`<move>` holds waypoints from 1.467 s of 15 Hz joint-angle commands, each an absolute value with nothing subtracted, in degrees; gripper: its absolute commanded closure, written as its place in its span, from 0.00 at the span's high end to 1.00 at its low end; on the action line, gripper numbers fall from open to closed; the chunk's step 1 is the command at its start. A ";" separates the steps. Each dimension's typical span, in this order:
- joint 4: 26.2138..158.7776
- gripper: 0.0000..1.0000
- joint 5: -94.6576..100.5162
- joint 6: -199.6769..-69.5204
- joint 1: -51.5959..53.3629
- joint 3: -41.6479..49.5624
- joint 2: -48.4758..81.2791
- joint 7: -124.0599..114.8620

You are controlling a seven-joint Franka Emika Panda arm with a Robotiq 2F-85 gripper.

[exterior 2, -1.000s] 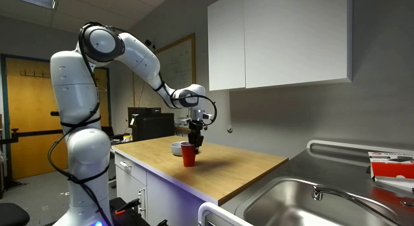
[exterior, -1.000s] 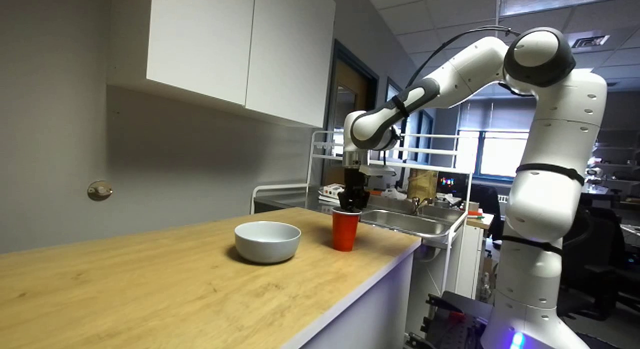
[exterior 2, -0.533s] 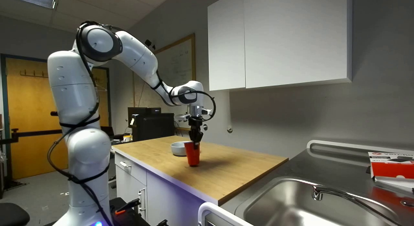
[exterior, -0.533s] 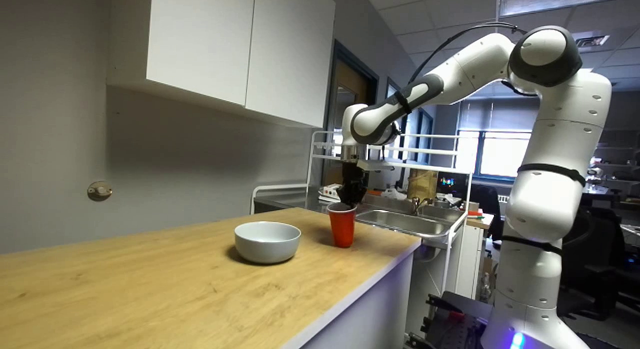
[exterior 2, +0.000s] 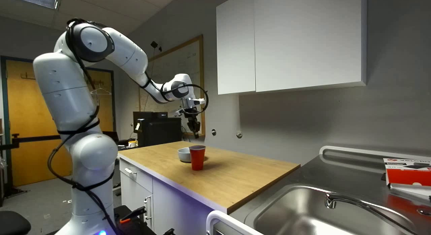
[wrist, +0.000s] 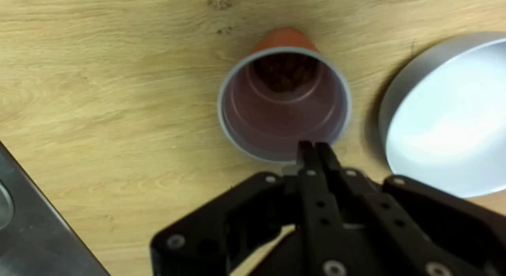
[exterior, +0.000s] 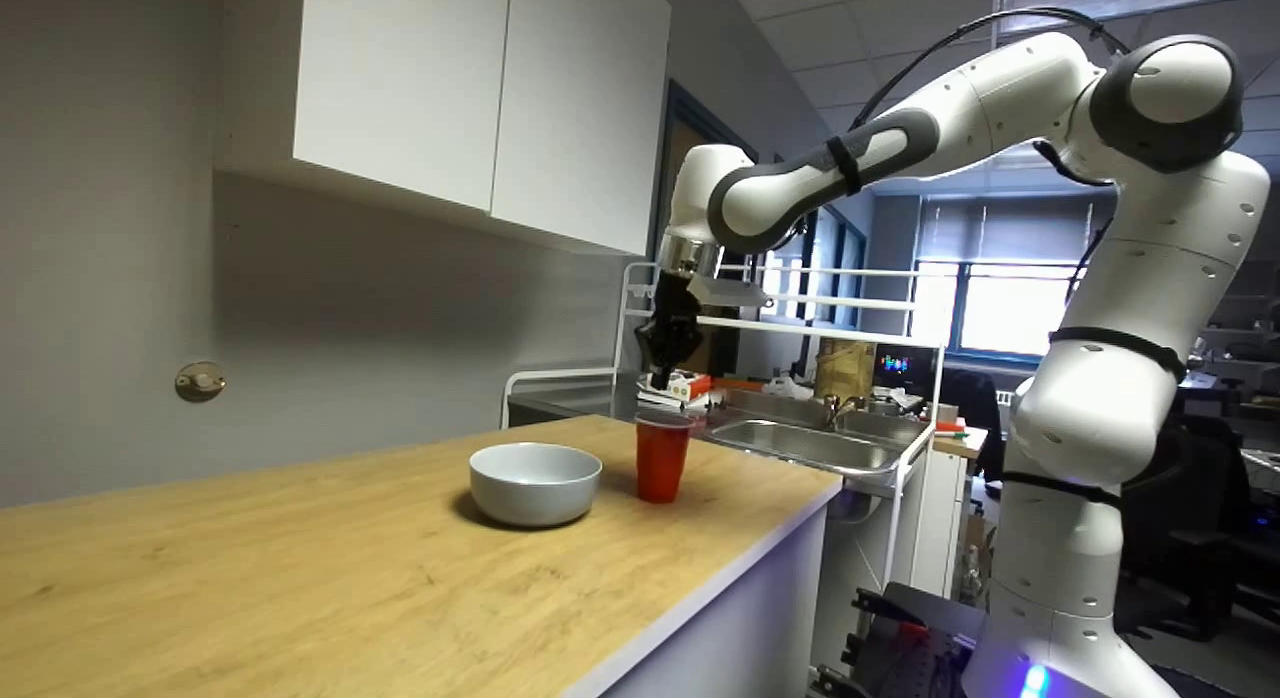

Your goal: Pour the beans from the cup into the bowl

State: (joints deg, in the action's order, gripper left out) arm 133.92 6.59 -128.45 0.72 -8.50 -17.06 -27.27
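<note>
The red cup (exterior: 660, 463) stands upright on the counter in both exterior views (exterior 2: 197, 160). In the wrist view its open mouth and inner wall (wrist: 272, 121) face the camera, with dark reddish-brown beans (wrist: 285, 72) at the bottom. The pale grey-white bowl (exterior: 535, 500) sits close beside the cup; it also shows in the wrist view (wrist: 419, 74), partly cut off, its visible inside bare. My gripper (exterior: 657, 383) is above the cup rim, tilted, apart from the cup in both exterior views (exterior 2: 196, 136). In the wrist view its fingertips (wrist: 305, 147) are nearly together with nothing between them.
The wooden countertop (exterior: 300, 568) ends at a front edge near the cup. A metal sink (exterior 2: 303, 208) with a faucet adjoins it. A white rack (exterior: 780, 323) stands behind the gripper. White wall cabinets (exterior 2: 289, 43) hang above the counter.
My gripper has risen off the cup rim and tilted, and the arm has drawn up and back. The cup, tilted half a second ago, now stands upright, slightly nearer the bowl.
</note>
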 commanded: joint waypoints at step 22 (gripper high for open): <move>131.53 1.00 1.00 -122.40 -2.70 -2.21 -11.21 -23.65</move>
State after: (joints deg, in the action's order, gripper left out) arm 133.81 3.40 -125.75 -2.87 -3.19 -13.67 -25.93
